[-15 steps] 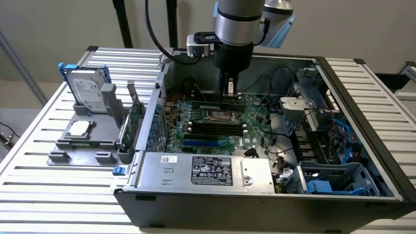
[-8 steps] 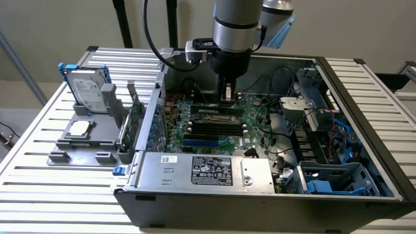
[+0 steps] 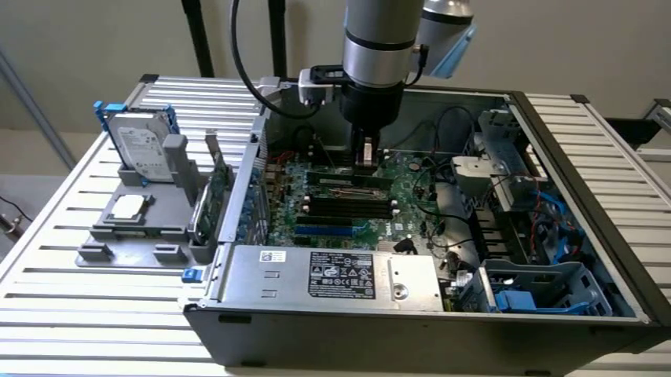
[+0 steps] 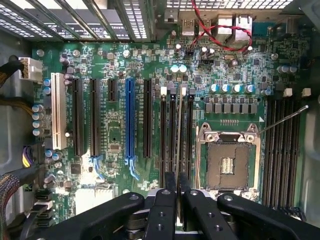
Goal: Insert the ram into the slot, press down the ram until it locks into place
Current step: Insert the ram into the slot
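Observation:
My gripper (image 3: 366,159) reaches down into the open computer case and is shut on the ram (image 3: 351,179), a green stick with black chips that stands on edge at the far end of the bank of black memory slots (image 3: 341,206). In the wrist view the ram (image 4: 179,130) shows edge-on as a thin line running away from the gripper (image 4: 177,181), pinched between the two black fingertips (image 4: 170,180). It lies along one slot, between parallel empty slots (image 4: 163,130). A white end clip (image 4: 183,91) shows at the slot's far end. I cannot tell how deep the ram sits.
The square metal CPU socket (image 4: 227,162) lies beside the slots, with more black slots (image 4: 282,145) beyond it. A blue slot (image 4: 129,120) and black expansion slots lie on the other side. The power supply (image 3: 335,275), cables and the case walls surround the board. A hard drive (image 3: 141,145) stands outside on a grey fixture.

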